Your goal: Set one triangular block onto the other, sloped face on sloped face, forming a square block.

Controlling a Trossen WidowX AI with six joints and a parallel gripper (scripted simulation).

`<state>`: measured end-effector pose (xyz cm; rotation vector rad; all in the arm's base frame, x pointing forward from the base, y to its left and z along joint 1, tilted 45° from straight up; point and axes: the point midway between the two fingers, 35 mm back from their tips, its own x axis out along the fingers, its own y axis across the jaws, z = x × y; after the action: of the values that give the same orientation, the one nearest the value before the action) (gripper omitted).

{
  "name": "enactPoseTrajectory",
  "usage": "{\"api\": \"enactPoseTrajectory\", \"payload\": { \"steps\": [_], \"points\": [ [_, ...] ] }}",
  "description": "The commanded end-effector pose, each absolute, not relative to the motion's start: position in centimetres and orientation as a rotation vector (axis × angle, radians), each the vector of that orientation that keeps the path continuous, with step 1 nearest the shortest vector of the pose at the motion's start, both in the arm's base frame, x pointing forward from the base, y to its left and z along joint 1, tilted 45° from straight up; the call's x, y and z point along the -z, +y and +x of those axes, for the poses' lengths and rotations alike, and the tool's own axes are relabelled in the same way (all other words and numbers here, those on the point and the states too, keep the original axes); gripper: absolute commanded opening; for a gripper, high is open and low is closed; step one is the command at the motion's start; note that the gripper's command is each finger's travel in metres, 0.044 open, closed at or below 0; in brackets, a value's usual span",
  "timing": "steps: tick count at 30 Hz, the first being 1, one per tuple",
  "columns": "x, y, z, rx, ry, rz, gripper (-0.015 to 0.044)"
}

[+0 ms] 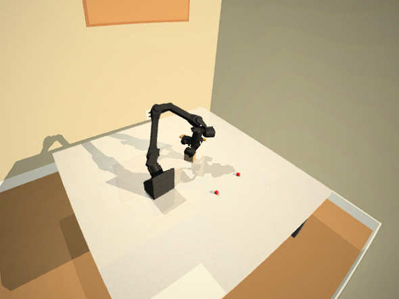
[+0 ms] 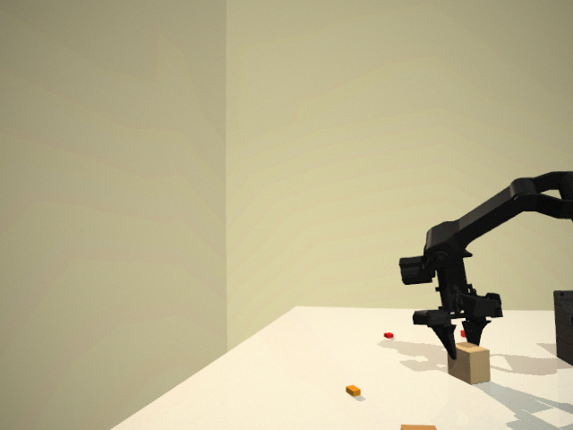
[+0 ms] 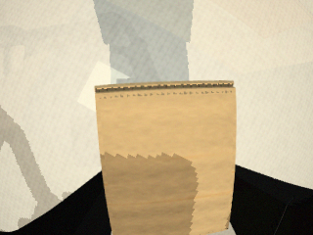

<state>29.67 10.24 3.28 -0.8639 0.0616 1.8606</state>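
Pinching the upper triangular wooden block (image 2: pixel 469 347) (image 3: pixel 166 127) in the downward-pointing black pincer (image 1: pixel 190 151) (image 2: pixel 464 349) (image 3: pixel 163 174). Seated closely over the lower triangular wooden block (image 1: pixel 188 158) (image 2: pixel 481 367), directly beneath the pincer on the white surface (image 1: pixel 252 207) (image 2: pixel 286 361), together forming a squarish shape. Showing also, apart from the pincer, one small red block (image 1: pixel 237 174) (image 2: pixel 389 335), another red block (image 1: pixel 216 192) (image 2: pixel 463 333) and a small orange block (image 1: pixel 204 139) (image 2: pixel 353 391).

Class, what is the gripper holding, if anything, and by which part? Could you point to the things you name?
The gripper (image 1: pixel 186 147) (image 2: pixel 464 351) holds the upper triangular block (image 2: pixel 473 347) (image 3: pixel 166 127) by two opposite sides, near its top.
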Motion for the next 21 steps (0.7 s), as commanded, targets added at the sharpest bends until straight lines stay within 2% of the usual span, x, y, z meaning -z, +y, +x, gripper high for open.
{"api": "enactPoseTrajectory", "payload": {
  "steps": [1,21],
  "points": [
    [-3.27,10.33,29.63,-1.857,0.063,-0.858,0.0000],
    [-3.26,10.33,29.63,-1.858,0.065,-0.858,0.0000]
  ]
}}
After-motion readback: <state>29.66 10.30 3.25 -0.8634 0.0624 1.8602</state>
